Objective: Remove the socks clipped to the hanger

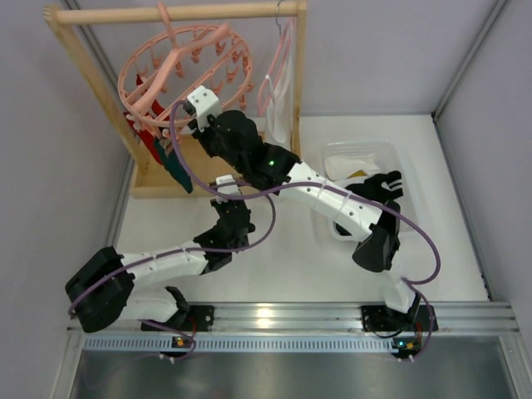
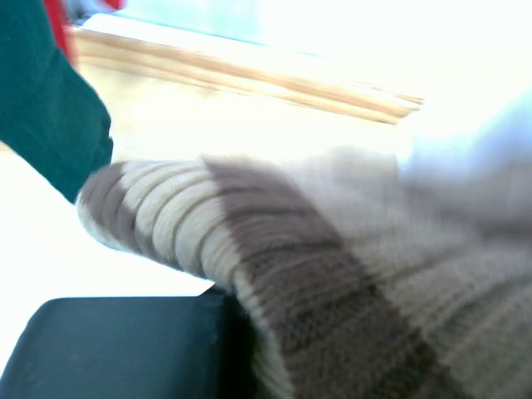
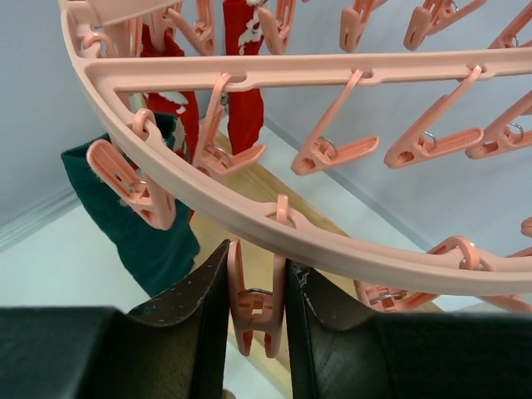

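- Currently, the large round salmon-pink plastic ring hanger (image 3: 332, 245) is hung from a wooden rail frame (image 1: 179, 12) at the far-left corner of the desk.
- A small pink clip peg (image 3: 252, 320) under its rim is pinched between the narrowly closed fingers of the right gripper (image 3: 258, 274).
- Along the hanger's left side, red fabric socks (image 3: 245, 91) and a dark teal sock (image 3: 137, 216) are seen clipped.
- A blurred beige-and-brown striped knitted sock (image 2: 316, 274) is held by the left gripper (image 1: 228, 195), towards the desk's middle; only one black finger (image 2: 125, 349) is shown.
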`<act>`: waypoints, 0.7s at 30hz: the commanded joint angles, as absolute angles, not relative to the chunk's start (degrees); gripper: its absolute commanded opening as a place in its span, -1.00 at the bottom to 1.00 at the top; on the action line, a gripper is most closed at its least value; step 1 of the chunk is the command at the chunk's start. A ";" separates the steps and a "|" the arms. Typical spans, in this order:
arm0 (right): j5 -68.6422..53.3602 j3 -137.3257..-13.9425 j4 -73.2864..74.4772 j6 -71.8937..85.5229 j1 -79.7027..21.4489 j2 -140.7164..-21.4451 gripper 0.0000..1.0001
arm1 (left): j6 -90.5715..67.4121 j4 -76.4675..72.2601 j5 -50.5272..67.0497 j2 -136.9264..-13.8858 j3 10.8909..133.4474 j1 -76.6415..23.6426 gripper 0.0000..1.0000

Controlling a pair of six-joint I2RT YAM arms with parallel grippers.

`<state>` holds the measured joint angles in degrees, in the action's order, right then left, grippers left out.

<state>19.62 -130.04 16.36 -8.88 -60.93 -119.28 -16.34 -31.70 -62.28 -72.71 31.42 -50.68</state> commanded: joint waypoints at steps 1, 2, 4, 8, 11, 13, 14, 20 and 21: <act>18.02 -129.99 13.27 -7.12 -60.03 -115.05 -0.57 | -15.03 -33.93 -64.07 -68.83 29.62 -54.66 -1.00; 18.02 -129.90 13.53 -7.03 -60.03 -114.96 -0.49 | -15.12 -33.58 -64.86 -66.82 29.01 -55.36 -1.00; 17.40 -129.03 13.80 -6.60 -60.03 -114.09 -0.25 | -17.48 -29.56 -65.39 -64.26 27.69 -57.56 -1.00; 16.35 -125.61 13.89 -5.89 -60.12 -110.23 0.00 | -25.30 -18.12 -63.46 -56.45 27.07 -58.80 -1.00; 15.91 -120.77 13.10 -5.80 -60.91 -106.02 0.25 | -28.29 -12.86 -60.48 -52.48 26.54 -58.80 -1.00; 15.30 -116.99 13.09 -5.28 -61.43 -103.63 0.38 | -30.23 -10.47 -57.93 -50.81 26.37 -58.80 -1.00; 14.77 -115.85 13.36 -5.01 -61.61 -101.27 0.46 | -30.84 -9.07 -56.53 -49.15 26.28 -58.89 -1.00; 10.55 -103.56 16.70 -1.94 -61.79 -88.02 0.99 | -30.41 -9.23 -40.47 -43.16 25.31 -58.97 -1.00; 10.63 -99.18 16.79 -1.59 -61.79 -85.89 0.99 | -30.67 -9.23 -38.08 -42.81 25.23 -58.97 -1.00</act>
